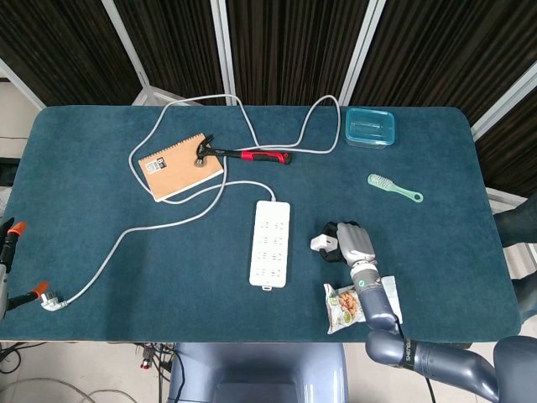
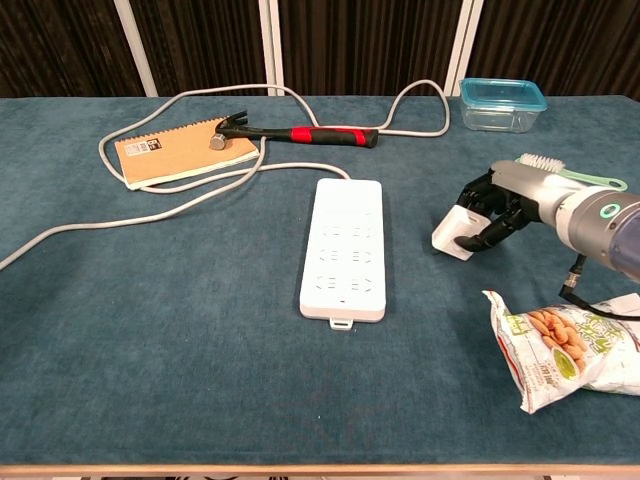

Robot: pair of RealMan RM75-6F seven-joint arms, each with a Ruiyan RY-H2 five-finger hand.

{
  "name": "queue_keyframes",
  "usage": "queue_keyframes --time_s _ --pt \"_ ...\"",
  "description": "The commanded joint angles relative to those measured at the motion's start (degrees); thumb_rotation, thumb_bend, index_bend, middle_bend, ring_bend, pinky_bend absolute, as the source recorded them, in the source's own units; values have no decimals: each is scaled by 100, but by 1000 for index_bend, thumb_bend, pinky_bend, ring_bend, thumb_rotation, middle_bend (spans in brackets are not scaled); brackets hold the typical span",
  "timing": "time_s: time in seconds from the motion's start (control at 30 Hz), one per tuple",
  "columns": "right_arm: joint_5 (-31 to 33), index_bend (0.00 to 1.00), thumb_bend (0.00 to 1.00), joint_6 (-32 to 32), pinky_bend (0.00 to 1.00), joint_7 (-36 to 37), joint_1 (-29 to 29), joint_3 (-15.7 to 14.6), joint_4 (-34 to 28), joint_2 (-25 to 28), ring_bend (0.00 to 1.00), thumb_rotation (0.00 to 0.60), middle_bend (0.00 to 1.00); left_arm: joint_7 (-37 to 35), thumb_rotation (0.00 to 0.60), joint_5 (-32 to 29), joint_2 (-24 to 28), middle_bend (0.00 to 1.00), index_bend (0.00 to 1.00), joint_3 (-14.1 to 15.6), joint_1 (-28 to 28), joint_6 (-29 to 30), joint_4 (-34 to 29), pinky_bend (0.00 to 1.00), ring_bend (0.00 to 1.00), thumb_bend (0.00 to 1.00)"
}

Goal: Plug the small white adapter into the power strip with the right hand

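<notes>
The white power strip (image 1: 270,243) (image 2: 346,247) lies flat in the middle of the table, its cable looping off toward the back. To its right, my right hand (image 1: 351,242) (image 2: 497,201) holds the small white adapter (image 1: 320,243) (image 2: 453,230) in its fingertips, lifted slightly off the cloth. A gap of bare cloth separates the adapter from the strip's right edge. The adapter's prongs are hidden from both views. My left hand appears at the far left edge of the head view.
A snack bag (image 1: 346,306) (image 2: 566,346) lies under my right forearm near the front edge. A green brush (image 1: 393,187), a blue lidded box (image 1: 369,127) (image 2: 502,103), a red-handled hammer (image 1: 243,154) and a brown notebook (image 1: 179,166) sit farther back.
</notes>
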Motion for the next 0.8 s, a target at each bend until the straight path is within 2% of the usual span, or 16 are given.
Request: queue_keyframes --time_s 0.03,0.3,0.47,0.67,0.8 --pt "-44 590 516 22 169 31 -7 30 -19 2 326 600 517 -8 600 -5 6 0 93 4 -2 -13 -4 0 0 71" --pt "-308 593 548 -67 169 -100 84 76 -406 342 329 600 520 -63 600 -17 37 0 93 -1 3 -13 -23 0 0 71" --pt "-330 598 561 -417 169 -560 360 36 -793 779 329 600 522 -71 600 -27 47 0 93 -29 23 52 -19 0 0 71" --pt "188 601 562 -569 169 -1235 835 106 -1141 1004 334 600 523 24 600 -45 11 0 93 -57 36 118 16 0 0 71" --pt "717 613 562 -308 169 -1627 1145 208 -1245 889 345 600 531 35 600 -54 -5 0 92 -69 40 135 27 0 0 71"
